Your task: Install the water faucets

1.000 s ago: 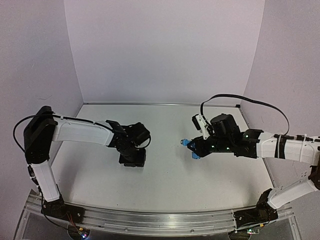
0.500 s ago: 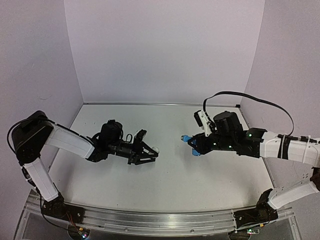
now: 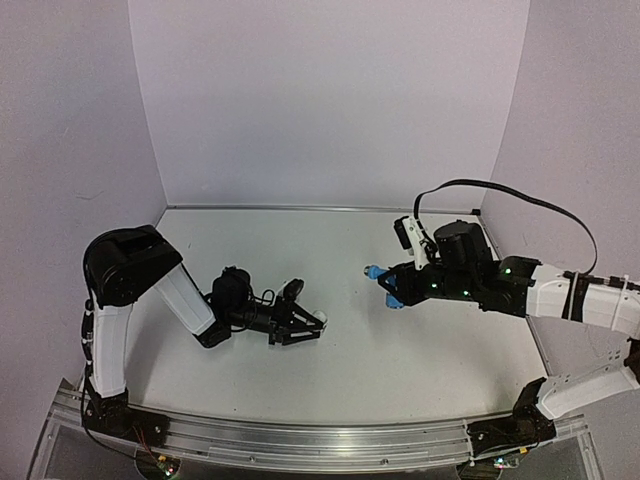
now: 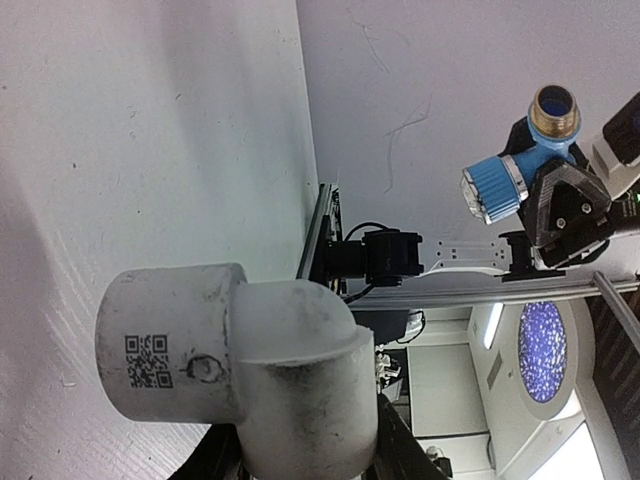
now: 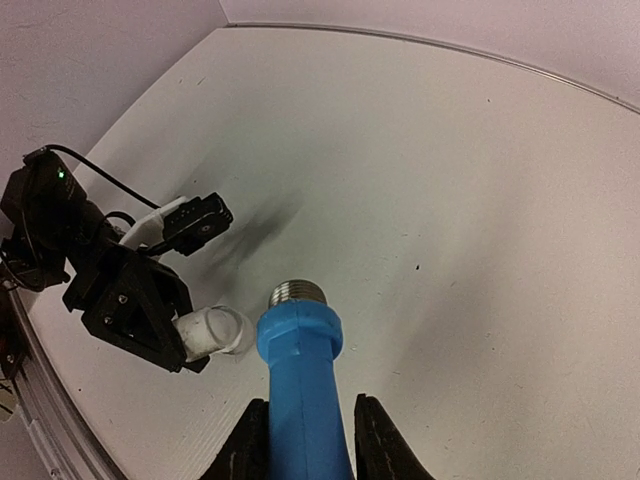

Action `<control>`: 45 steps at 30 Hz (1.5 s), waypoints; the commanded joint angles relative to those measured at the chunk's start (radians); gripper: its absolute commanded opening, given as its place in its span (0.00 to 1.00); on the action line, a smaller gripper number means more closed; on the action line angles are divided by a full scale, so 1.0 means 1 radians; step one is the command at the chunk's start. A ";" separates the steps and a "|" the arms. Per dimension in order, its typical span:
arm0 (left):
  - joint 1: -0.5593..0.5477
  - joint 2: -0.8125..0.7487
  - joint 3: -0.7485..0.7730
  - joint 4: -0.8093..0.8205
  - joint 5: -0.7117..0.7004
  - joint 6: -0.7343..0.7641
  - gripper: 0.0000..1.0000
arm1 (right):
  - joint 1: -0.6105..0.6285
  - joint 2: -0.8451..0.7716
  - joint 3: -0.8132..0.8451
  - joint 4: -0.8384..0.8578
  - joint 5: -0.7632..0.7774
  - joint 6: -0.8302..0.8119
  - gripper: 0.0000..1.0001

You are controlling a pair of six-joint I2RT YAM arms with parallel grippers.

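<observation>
The left arm [image 3: 180, 295] is folded sharply at the elbow, and its forearm lies low over the table [image 3: 400, 370], pointing to the right. The left gripper [image 3: 308, 325] is closed on the white pipe fitting [image 4: 235, 350], near the middle of the table. The right arm [image 3: 560, 295] reaches in from the right, almost level. The right gripper [image 3: 392, 290] clamps the blue tap [image 5: 300, 385], with its metal thread facing the fitting; the two parts are apart
</observation>
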 commanded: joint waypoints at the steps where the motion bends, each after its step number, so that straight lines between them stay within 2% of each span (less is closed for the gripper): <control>1: 0.009 0.050 0.043 0.154 0.054 0.054 0.00 | 0.000 -0.013 0.003 0.053 0.012 0.007 0.00; 7: 0.012 0.106 0.047 0.157 0.050 0.049 0.06 | -0.001 -0.019 0.000 0.058 0.006 0.006 0.00; 13: 0.017 0.143 0.045 0.157 0.042 0.053 0.17 | -0.001 -0.019 -0.008 0.070 -0.003 0.001 0.00; 15: 0.019 0.144 0.041 0.158 0.038 0.052 0.24 | -0.001 -0.018 -0.007 0.072 -0.007 0.000 0.00; 17: 0.023 0.132 0.028 0.158 0.029 0.059 0.39 | 0.000 -0.018 -0.006 0.073 -0.011 -0.002 0.00; 20: 0.034 0.113 0.000 0.158 0.026 0.067 0.54 | -0.001 -0.023 -0.012 0.078 -0.011 -0.002 0.00; 24: 0.058 0.048 -0.085 0.158 0.016 0.100 0.67 | -0.001 -0.038 -0.020 0.082 -0.008 -0.003 0.00; 28: 0.070 -0.022 -0.205 0.158 0.011 0.111 0.73 | -0.001 -0.047 -0.024 0.085 -0.005 -0.010 0.00; 32: 0.086 -0.147 -0.353 0.147 -0.001 0.109 0.98 | -0.001 -0.057 -0.030 0.085 0.012 -0.015 0.00; 33: 0.097 -0.185 -0.392 0.126 -0.006 0.113 1.00 | -0.001 -0.060 -0.034 0.086 0.020 -0.016 0.00; 35: 0.128 -0.297 -0.442 0.001 -0.031 0.156 1.00 | -0.001 -0.060 -0.042 0.086 0.052 -0.011 0.00; 36: 0.140 -0.377 -0.444 -0.114 -0.058 0.192 1.00 | -0.001 -0.055 -0.042 0.085 0.073 -0.008 0.00; 37: 0.142 -0.465 -0.417 -0.316 -0.093 0.275 1.00 | 0.000 -0.052 -0.041 0.083 0.089 -0.008 0.00; 40: 0.133 -0.693 -0.250 -0.951 -0.380 0.538 1.00 | -0.001 -0.044 -0.038 0.078 0.108 -0.014 0.00; 41: 0.133 -0.747 -0.172 -1.135 -0.517 0.586 1.00 | -0.002 -0.043 -0.034 0.077 0.108 -0.016 0.00; 42: 0.133 -0.781 -0.109 -1.276 -0.680 0.614 1.00 | -0.002 -0.040 -0.030 0.076 0.105 -0.018 0.00; 45: 0.117 -0.816 0.080 -1.533 -0.943 0.683 1.00 | -0.002 -0.036 -0.020 0.070 0.098 -0.025 0.00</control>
